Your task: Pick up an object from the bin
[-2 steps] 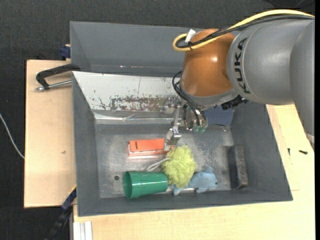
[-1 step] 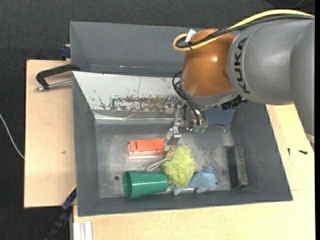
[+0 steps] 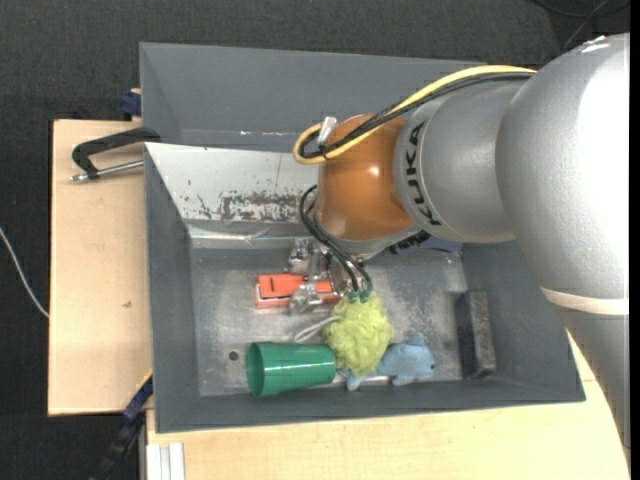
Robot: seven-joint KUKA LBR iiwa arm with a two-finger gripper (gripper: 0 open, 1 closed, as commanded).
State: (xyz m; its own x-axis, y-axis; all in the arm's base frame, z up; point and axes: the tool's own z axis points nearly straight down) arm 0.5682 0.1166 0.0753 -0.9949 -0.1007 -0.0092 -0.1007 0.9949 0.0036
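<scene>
Your gripper (image 3: 320, 288) hangs low over the middle of the bin (image 3: 210, 308).
You see it at an orange flat piece (image 3: 273, 288), a yellow-green fuzzy ball (image 3: 361, 332) just beside it, a green cup (image 3: 290, 368) lying on its side near the front wall.

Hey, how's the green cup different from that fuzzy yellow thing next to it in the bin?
The green cup is dark green; the fuzzy ball is pale yellow-green. The cup looks smooth and rigid, the ball shaggy and soft. The cup is a tapered tube lying on its side, the ball a rounded lump. Both lie side by side on the floor of the bin.
</scene>
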